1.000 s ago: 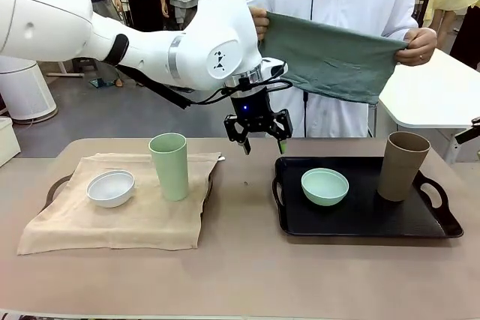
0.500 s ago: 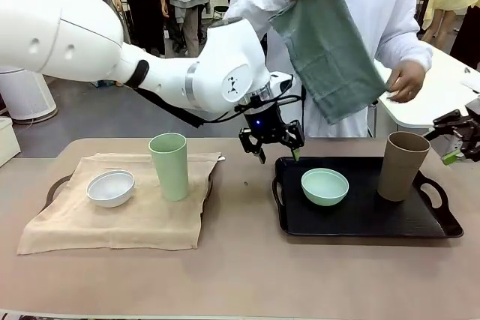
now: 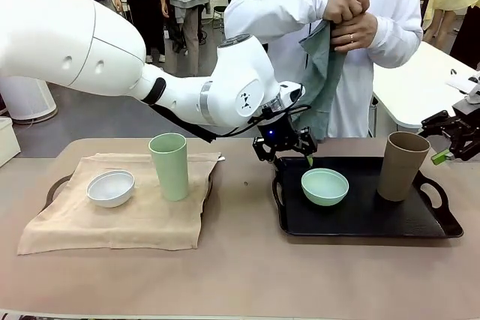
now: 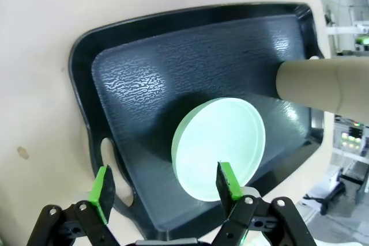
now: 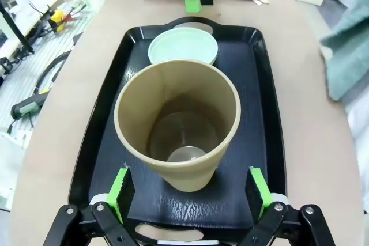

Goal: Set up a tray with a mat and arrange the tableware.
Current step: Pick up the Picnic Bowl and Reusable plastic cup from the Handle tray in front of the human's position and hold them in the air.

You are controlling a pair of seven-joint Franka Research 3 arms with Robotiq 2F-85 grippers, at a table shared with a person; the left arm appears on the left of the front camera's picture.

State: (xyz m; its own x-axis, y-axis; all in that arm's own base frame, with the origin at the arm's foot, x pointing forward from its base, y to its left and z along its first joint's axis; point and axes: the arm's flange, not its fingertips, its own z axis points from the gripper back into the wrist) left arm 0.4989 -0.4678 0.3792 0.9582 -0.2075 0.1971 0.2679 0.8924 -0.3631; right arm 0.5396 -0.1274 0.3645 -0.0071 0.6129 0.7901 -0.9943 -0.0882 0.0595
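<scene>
I see a tan table (image 3: pixel 247 275). At nine o'clock, a beige mat (image 3: pixel 120 215) holds the white bowl (image 3: pixel 111 187) and pale-green cup (image 3: pixel 169 165). At three, the black tray (image 3: pixel 360 219) holds the mint bowl (image 3: pixel 325 186) and brown cup (image 3: pixel 403 165). My left gripper (image 4: pixel 164 191) hangs spread above the mint bowl; my right gripper (image 5: pixel 190 194) gapes beside the brown cup.

Grey floor (image 3: pixel 112 114) beyond the beige tabletop (image 3: pixel 247 275). White table (image 3: pixel 420 88) at far right, white round-based unit (image 3: pixel 26 95) at far left. People standing farther back. Even indoor light, soft shadows.

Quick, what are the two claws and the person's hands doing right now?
Left gripper: open, empty.
Right gripper: open, empty.
Person's hands: holding a green cloth.
</scene>
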